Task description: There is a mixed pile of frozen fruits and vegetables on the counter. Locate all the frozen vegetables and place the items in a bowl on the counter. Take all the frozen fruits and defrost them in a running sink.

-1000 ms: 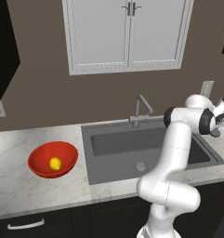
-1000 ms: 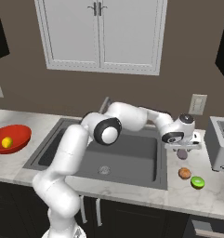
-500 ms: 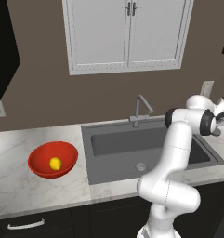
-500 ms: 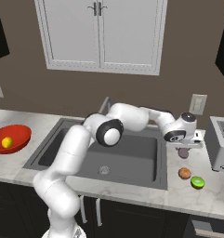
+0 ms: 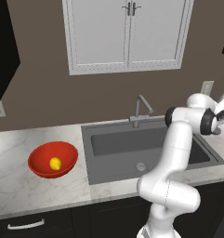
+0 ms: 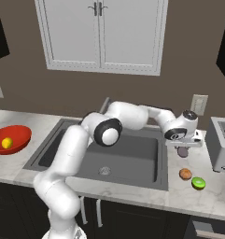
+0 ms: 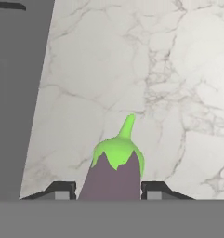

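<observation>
Red bowl (image 5: 39,162) holds the yellow piece (image 5: 55,163), while the gripper (image 7: 109,190) clamps the eggplant (image 7: 114,171).

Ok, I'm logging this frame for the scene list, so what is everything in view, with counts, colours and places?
eggplant: 1, dull purple with green cap, between the tool's fingers over the counter right of the sink
yellow piece: 1, yellow, inside the bowl
orange-brown piece: 1, on the counter right of the sink
green fruit: 1, bright green, beside the orange-brown piece
bowl: 1, red, on the counter left of the sink
sink: 1, dark grey, with metal faucet
counter: 1, white-grey marble
toaster: 1, silver, far right
cabinet doors: 2, white, above the sink
tool: 1, shut on the eggplant
</observation>
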Controlling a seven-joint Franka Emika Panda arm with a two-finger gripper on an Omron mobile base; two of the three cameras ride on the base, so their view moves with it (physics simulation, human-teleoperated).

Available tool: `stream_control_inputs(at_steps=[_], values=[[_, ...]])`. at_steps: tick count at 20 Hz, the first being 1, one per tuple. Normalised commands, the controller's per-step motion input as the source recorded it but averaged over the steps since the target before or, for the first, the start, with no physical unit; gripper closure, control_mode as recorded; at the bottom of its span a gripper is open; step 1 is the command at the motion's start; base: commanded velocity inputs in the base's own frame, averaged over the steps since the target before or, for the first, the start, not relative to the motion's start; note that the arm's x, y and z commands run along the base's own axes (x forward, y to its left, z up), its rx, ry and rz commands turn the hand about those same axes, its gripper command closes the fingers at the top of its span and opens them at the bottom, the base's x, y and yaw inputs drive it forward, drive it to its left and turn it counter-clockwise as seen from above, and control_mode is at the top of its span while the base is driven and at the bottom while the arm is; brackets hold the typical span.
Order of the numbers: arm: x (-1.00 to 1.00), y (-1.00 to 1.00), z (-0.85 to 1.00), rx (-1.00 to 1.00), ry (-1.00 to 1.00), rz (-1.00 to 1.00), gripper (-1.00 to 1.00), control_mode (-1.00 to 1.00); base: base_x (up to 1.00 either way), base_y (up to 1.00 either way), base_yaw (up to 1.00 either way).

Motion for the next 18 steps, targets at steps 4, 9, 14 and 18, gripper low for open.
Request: stream_control_inputs(at_steps=[4, 9, 14, 18], values=[[-0.18, 0.49, 0.14, 0.01, 0.00, 0.00, 1.00, -1.00, 0.00, 0.00, 0.00], [-0.26, 0.73, 0.03, 0.00, 0.00, 0.01, 1.00, -1.00, 0.00, 0.00, 0.00], [-0.33, 0.88, 0.00, 0.00, 0.00, 0.01, 1.00, -1.00, 0.00, 0.00, 0.00], [-0.39, 0.87, 0.09, 0.00, 0.00, 0.01, 1.00, -1.00, 0.00, 0.00, 0.00]])
